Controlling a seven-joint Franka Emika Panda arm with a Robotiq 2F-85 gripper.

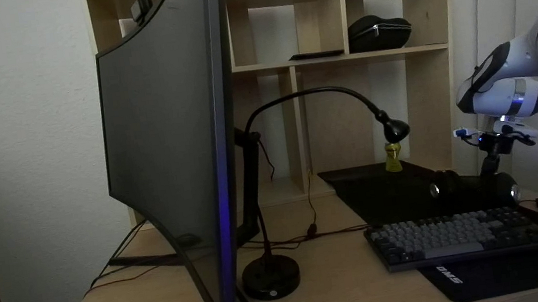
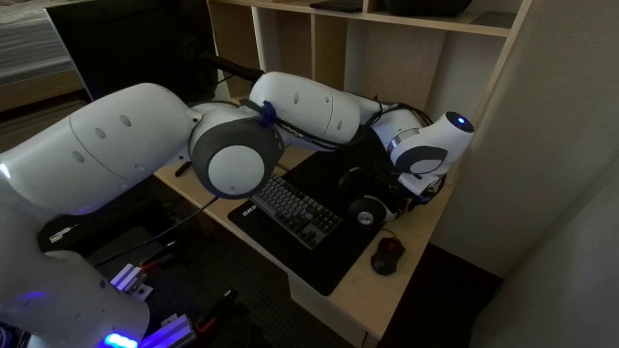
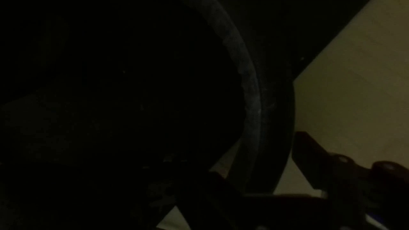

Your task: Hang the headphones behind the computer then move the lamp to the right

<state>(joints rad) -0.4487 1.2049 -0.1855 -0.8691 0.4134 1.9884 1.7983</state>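
Black gripper (image 3: 256, 154) downward, around headphones' band (image 3: 275, 111)

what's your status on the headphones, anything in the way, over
Gripper astride the headband, firm grip unclear. Headphones beside keyboard, not hung yet. Lamp between keyboard and computer, possibly in the way.

The bed (image 2: 34, 43) and desk (image 1: 348, 281) show a bedroom.

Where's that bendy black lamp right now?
In an exterior view, the lamp stands mid-picture, between the monitor at left and the keyboard at right.
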